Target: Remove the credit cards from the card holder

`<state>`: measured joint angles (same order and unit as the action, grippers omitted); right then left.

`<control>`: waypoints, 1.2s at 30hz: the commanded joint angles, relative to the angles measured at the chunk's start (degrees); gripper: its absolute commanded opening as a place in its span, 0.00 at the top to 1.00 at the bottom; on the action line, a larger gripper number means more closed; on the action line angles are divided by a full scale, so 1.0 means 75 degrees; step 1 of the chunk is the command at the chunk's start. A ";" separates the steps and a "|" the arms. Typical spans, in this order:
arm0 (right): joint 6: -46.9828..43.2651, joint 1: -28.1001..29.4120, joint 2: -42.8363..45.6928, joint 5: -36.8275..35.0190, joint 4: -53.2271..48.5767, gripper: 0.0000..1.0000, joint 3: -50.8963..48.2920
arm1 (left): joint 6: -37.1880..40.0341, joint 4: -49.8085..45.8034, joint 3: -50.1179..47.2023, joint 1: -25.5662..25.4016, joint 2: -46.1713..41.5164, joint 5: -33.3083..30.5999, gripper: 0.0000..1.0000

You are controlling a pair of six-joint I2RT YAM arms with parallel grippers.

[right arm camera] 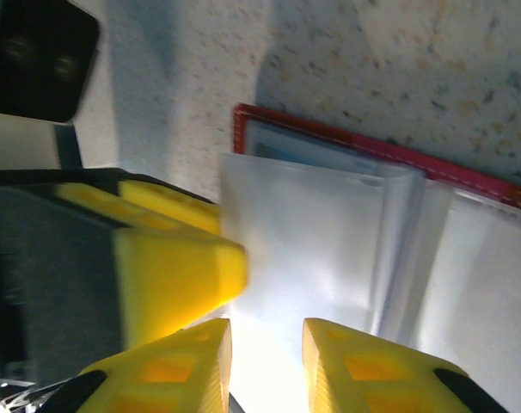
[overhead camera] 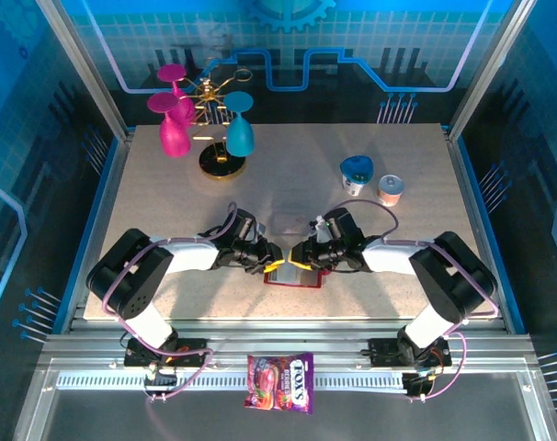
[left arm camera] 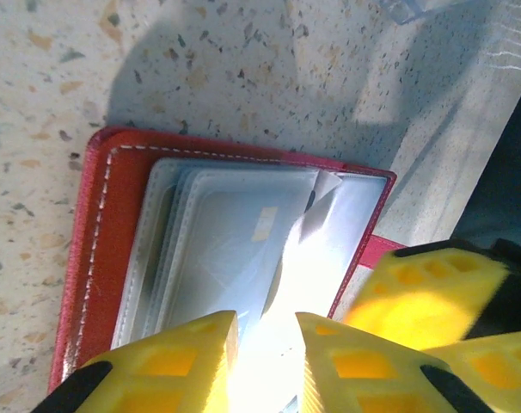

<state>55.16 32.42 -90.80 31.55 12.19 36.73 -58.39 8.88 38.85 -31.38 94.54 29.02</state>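
Purple candy bag (overhead camera: pixel 280 381) sits at six o'clock. Beyond it the red card holder (overhead camera: pixel 294 278) lies open, credit cards (left arm camera: pixel 243 258) inside clear sleeves (right arm camera: pixel 312 232). From nine the left gripper (left arm camera: pixel 265 325) and from three the right gripper (right arm camera: pixel 266 331) straddle the sleeves, fingers narrowly parted; whether they pinch is unclear. Tugging plastic could drag the holder.
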 commanded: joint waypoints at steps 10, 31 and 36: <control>-0.1045 -0.1018 0.1390 -0.0337 -0.2099 0.69 0.0059 | 0.0162 -0.0644 0.0682 -0.0261 -0.0335 0.0311 0.70; -0.1659 -0.2059 0.2706 -0.0575 -0.3378 0.68 -0.0341 | -0.0045 -0.0354 0.1800 -0.1085 0.1058 0.0556 0.59; -0.1662 -0.2062 0.2838 -0.0561 -0.3485 0.68 -0.0390 | -0.0090 -0.0271 0.1863 -0.1108 0.1189 0.0561 0.55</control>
<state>43.59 17.61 -70.65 27.40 -11.81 34.61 -58.50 6.33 51.24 -39.38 102.80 31.44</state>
